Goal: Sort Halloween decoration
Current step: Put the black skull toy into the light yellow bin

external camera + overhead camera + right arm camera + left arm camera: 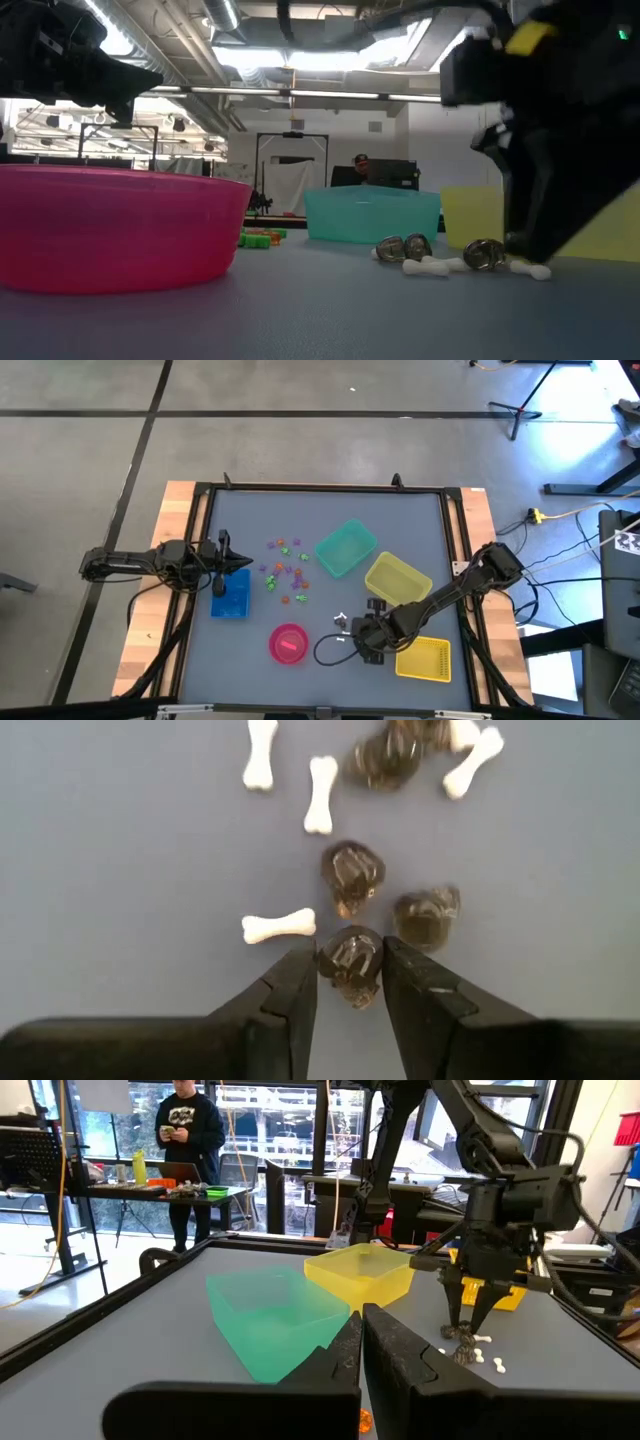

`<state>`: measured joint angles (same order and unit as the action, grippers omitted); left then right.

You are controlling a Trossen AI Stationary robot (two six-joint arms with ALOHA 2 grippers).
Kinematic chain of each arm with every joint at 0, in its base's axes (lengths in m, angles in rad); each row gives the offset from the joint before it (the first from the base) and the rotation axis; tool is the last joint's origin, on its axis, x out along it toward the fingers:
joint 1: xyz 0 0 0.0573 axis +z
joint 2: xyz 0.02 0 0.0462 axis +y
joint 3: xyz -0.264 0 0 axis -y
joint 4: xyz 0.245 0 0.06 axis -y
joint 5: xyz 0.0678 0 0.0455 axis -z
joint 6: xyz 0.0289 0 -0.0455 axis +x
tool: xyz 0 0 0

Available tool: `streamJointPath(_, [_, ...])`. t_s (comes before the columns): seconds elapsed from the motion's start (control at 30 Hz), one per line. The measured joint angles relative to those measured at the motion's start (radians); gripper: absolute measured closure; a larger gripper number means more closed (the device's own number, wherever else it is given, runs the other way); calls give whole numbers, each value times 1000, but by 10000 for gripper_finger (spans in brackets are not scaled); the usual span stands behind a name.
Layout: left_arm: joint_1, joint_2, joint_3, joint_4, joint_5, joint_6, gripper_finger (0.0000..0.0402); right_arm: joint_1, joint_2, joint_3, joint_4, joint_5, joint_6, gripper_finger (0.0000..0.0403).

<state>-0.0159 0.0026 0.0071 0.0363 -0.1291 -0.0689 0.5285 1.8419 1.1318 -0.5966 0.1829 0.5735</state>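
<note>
The Halloween decoration lies in two groups. Small purple, orange and green trinkets (285,570) are scattered mid-table. Dark grey skulls (352,875) and white bones (278,927) lie near the front, also in the low view as skulls (402,247). My right gripper (350,982) (352,632) points steeply down over that group, shut on one skull (352,960). My left gripper (362,1355) (228,558) stays shut and level at the table's left, above the blue bin (231,598). My right gripper pinches one dark grey skull by its two sides (352,948) between the tips of its two fingers. The fingers come from above, slanting steeply down. Whether the skull is clear of the table, I cannot tell.
A green bin (345,548) and a yellow bin (397,578) stand behind the right gripper. A yellow meshed basket (423,658) sits to its right. A pink bowl (289,643) stands near the front middle. A person stands beyond the table in the left wrist view.
</note>
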Motion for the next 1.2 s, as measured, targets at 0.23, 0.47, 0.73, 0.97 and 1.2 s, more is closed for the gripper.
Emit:
streamJointPath(0.23, [0,0,0,0,0,0,401,0,-3,104,-94,9,-16,293])
streamJointPath(0.47, [0,0,0,0,0,0,401,-10,-4,239,-321,17,-75,293])
streamJointPath(0.73, [0,0,0,0,0,0,401,-47,-6,315,-625,68,-85,293])
streamJointPath(0.97, [0,0,0,0,0,0,401,-67,-11,315,-764,91,-89,293])
streamJointPath(1.2, [0,0,0,2,0,0,401,-67,-37,312,-857,214,-80,292])
